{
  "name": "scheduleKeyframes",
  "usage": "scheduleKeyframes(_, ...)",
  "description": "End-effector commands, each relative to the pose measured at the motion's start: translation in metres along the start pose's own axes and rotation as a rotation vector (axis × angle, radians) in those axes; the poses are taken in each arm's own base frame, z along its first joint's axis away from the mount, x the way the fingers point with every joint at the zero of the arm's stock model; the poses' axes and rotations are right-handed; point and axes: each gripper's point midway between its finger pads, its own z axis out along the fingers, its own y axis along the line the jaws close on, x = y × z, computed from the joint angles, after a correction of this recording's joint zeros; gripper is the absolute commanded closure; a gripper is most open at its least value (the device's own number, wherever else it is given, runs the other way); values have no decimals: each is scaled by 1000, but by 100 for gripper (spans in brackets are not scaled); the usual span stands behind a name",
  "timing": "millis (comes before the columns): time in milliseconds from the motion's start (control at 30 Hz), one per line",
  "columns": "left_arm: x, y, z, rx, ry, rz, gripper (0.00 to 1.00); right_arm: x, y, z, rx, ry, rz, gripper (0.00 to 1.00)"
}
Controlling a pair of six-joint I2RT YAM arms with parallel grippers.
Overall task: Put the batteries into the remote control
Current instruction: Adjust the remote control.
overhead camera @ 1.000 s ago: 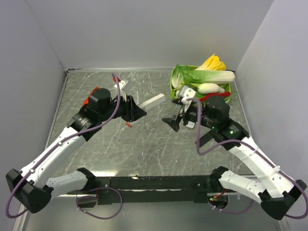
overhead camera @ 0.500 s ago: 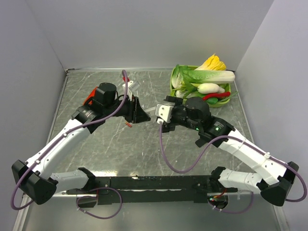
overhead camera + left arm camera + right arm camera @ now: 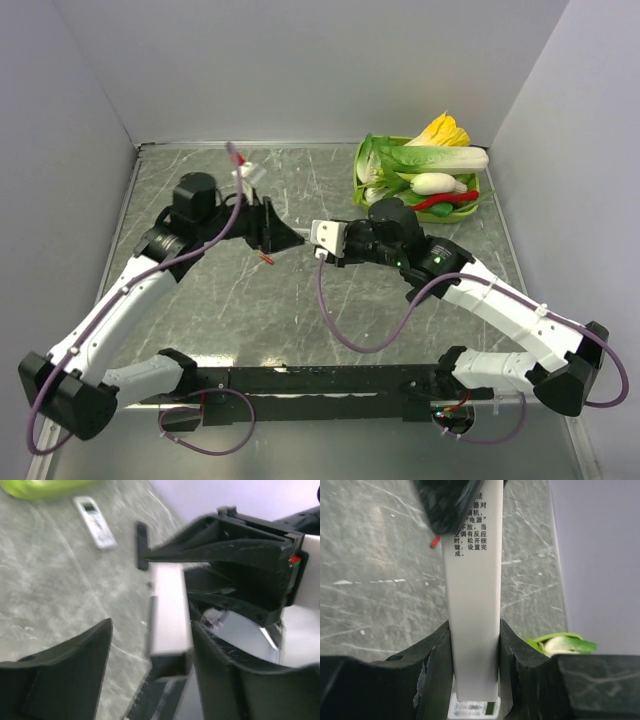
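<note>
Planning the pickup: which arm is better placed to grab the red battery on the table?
Left. The left end effector is open near the battery; the right end effector grips the remote control.

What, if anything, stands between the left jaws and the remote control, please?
Nothing visible does. The remote control has its free end in the open gap of the left gripper, while the right gripper clamps its other end.

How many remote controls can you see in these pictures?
3. The right gripper holds a slim white remote; a wider white remote and a black one lie on the table beyond. More may be hidden.
</note>
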Motion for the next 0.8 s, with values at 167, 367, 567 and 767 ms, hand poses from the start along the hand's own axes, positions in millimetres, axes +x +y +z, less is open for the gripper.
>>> scheduleKeyframes(167,-39,5,-47,58,-434,212,3,-58,3,0,-103,-240,386,100)
scheduleKeyframes(367,-17,3,-59,128,-536,262,1,-84,9,2,-203,-336,597,100)
scheduleKeyframes(567,-6,-25,-62,296,-523,385,1,-106,22,-1,-321,-434,734,100)
scheduleKeyframes(767,-5,-47,-67,422,-494,404,4,-117,21,-2,-331,-524,793,100)
